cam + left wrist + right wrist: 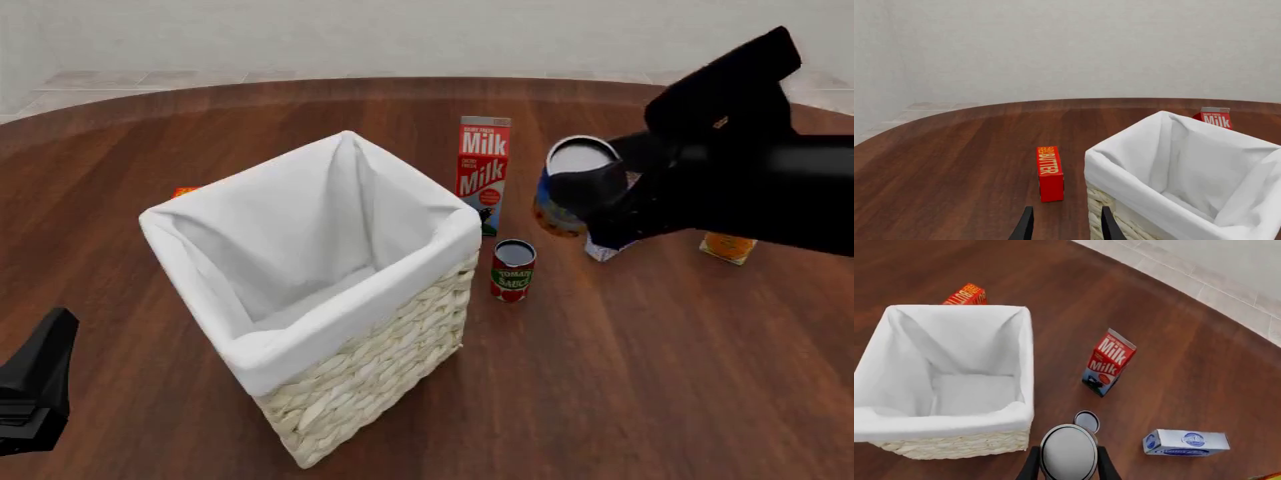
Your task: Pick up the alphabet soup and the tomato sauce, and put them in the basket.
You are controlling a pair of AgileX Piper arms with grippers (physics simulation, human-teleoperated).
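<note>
The alphabet soup (577,188), a squat blue and orange can with a pale lid, hangs above the table to the right of the basket (374,350), with my right gripper (607,200) shut on it. In the right wrist view the can's lid (1069,452) sits between the two black fingers (1031,464). The tomato sauce (513,270), a slim red can, stands on the table beside the basket's right corner, below the held can (1086,421). My left gripper (1066,227) is open and empty, close to the basket's near left side (1121,150).
A red milk carton (483,165) stands behind the tomato sauce. A red butter box (1049,172) lies left of the basket. A white and blue box (1185,442) and an orange item (727,247) lie under the right arm. My left arm (34,395) shows at the lower left edge.
</note>
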